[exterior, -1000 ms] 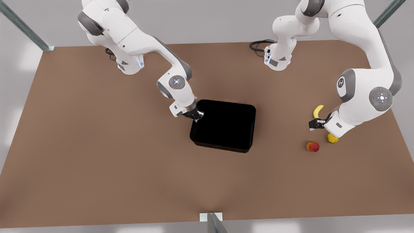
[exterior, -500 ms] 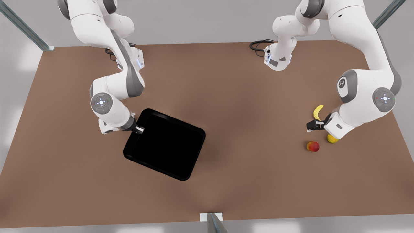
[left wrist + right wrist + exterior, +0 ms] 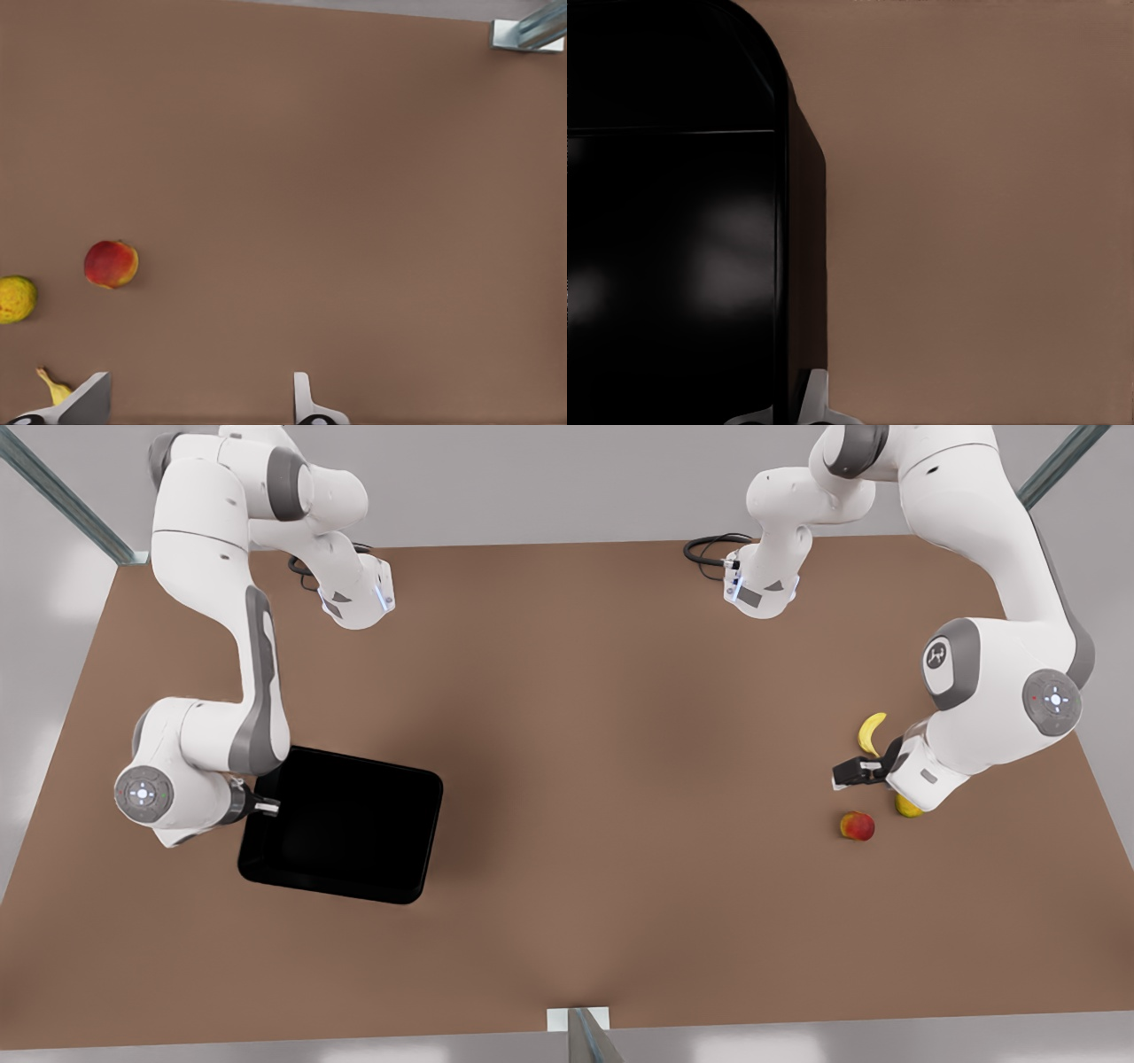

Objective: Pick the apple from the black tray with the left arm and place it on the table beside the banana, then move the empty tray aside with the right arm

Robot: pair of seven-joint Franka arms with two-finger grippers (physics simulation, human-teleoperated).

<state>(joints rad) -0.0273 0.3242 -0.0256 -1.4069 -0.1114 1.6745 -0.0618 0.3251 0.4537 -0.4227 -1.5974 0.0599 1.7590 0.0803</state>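
The black tray (image 3: 345, 824) lies empty on the table (image 3: 620, 717) at the front view's left. My right gripper (image 3: 266, 808) is shut on the tray's left rim; the right wrist view shows the tray (image 3: 673, 221) and the gripper (image 3: 790, 409) clamped over its wall. The apple (image 3: 857, 826) rests on the table at the front view's right, near the banana (image 3: 872, 732). My left gripper (image 3: 848, 772) hovers between them, open and holding nothing. The left wrist view shows the apple (image 3: 111, 264), the banana's tip (image 3: 53, 387) and the open gripper (image 3: 197, 409).
A round dull-yellow fruit (image 3: 905, 806) sits beside the apple, partly under the left arm, and appears as the yellow fruit (image 3: 16, 298) in the left wrist view. A black cable (image 3: 709, 549) lies at the back edge. A metal bracket (image 3: 578, 1020) stands at the front edge.
The right gripper has dragged the tray from the table's middle toward the front view's left, turning it on the way. The left gripper has shifted slightly; the fruits have stayed put.
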